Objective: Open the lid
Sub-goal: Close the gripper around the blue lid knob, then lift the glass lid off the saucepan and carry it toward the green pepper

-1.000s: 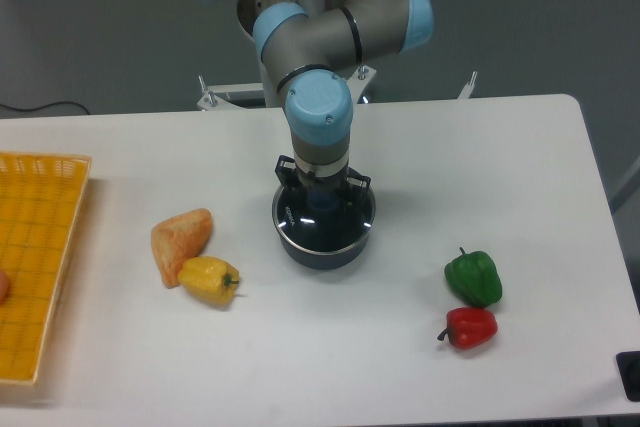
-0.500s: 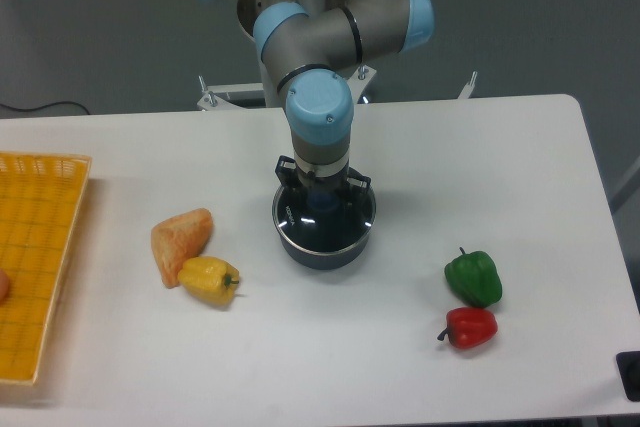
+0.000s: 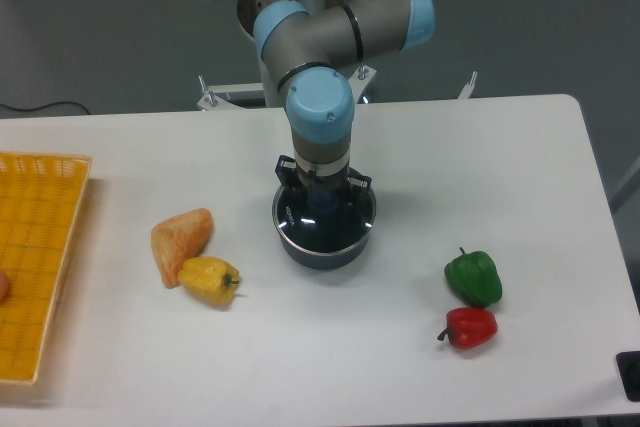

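While the white tabletop fills most of what I can see, the arm reaches straight down at its middle. At the far left sits a yellow basket, with something reddish just peeking in at its left edge; I cannot tell what it is. Next comes the dark blue saucepan, and the lid lies flat on its rim, closing it. The pincer sits right at the blue knob, but whether it grips it I cannot tell. Left of the pan lie an orange wedge touching a yellow pepper; right of it, a green pepper and a red pepper.
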Motion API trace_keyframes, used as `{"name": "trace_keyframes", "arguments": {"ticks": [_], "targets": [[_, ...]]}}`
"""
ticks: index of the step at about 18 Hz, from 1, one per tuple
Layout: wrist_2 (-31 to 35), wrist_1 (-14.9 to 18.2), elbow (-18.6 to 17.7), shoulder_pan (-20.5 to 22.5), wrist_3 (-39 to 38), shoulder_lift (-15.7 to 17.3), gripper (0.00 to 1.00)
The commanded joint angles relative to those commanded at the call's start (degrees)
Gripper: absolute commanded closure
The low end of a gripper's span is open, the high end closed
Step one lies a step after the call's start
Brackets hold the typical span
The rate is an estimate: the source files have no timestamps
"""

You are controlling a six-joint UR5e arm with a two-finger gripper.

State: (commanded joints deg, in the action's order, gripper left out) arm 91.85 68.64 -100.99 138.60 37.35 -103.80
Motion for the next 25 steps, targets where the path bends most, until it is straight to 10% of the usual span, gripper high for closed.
{"name": "trace_keyframes", "arguments": {"ticks": [25], "targets": [[0.53,-0.26,3.61,5.71,33.74,-0.26,0.46]]}}
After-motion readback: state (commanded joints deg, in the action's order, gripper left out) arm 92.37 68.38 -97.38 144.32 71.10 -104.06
